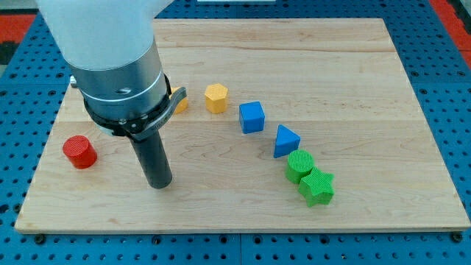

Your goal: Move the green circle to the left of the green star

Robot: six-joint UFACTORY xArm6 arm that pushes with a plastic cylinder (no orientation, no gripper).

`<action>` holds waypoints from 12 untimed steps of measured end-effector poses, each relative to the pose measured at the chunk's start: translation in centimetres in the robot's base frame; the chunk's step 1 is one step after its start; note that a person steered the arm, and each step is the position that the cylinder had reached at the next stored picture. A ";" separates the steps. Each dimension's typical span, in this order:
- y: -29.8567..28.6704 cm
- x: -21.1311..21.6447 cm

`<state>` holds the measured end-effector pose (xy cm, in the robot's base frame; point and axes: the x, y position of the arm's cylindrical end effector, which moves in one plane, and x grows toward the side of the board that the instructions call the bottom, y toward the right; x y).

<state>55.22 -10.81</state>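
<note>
— Green was the circle (299, 165), right? Where did it sit?

— Yes. It sat near the view's bottom right of the wooden tabletop (368, 88). It touched the green star (317, 187), just above it and a bit to the view's left.

— What was close by?

— A blue triangle block (285, 140) sat just above the green circle. A blue cube (252, 117) came next, up and to the view's left. Then a yellow block with six sides (215, 98). One more yellow block (180, 102) peeked out from behind the arm, too hidden to tell its shape.

— And the red one?

— A red round block (79, 152) sat alone by the view's left edge.

— Where was my tip (159, 184)?

— It rested on the wood, to the view's right of the red block and well apart from both green blocks.

— Was the end effector spread or pressed together?

— It was just a straight dark rod, with nothing to spread or squeeze. It touched no block.
</note>
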 end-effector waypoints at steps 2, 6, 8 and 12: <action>2.1 1.7; 17.3 3.0; 21.5 1.2; 22.4 -5.8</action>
<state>49.47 11.55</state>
